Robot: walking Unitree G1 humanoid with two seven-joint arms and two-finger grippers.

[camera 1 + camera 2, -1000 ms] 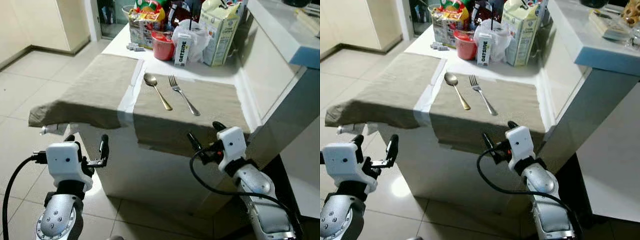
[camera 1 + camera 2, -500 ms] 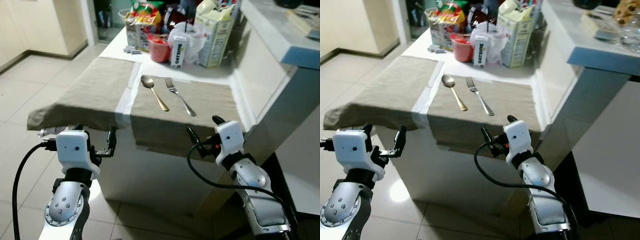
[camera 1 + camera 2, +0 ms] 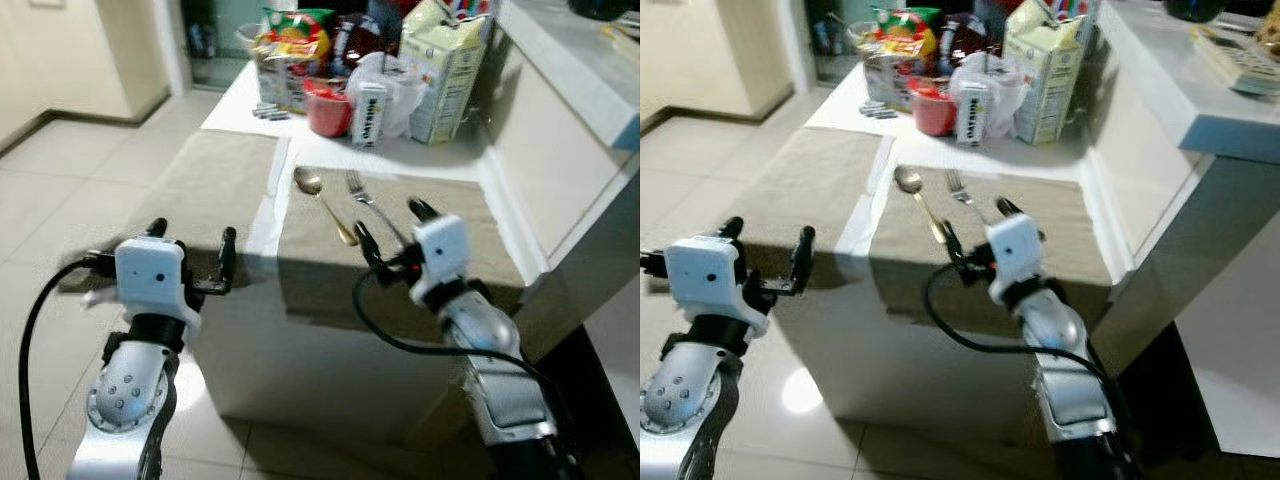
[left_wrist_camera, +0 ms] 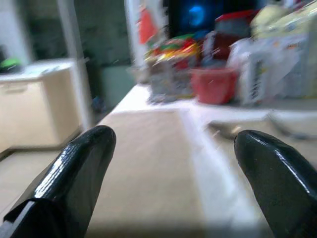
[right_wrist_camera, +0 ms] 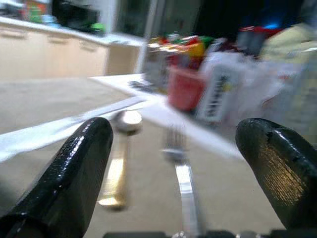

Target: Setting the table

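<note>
At the far end of the table I can make out dark upright lettering on a small white carton, but the blur keeps me from reading it. The big milk-style carton to its right carries print too small and soft to read.

A pale tiled floor with a glossy light reflection is observed beneath a white table. Cream cabinets are set at the left, and a raised white counter adjoins the table's right side.
</note>
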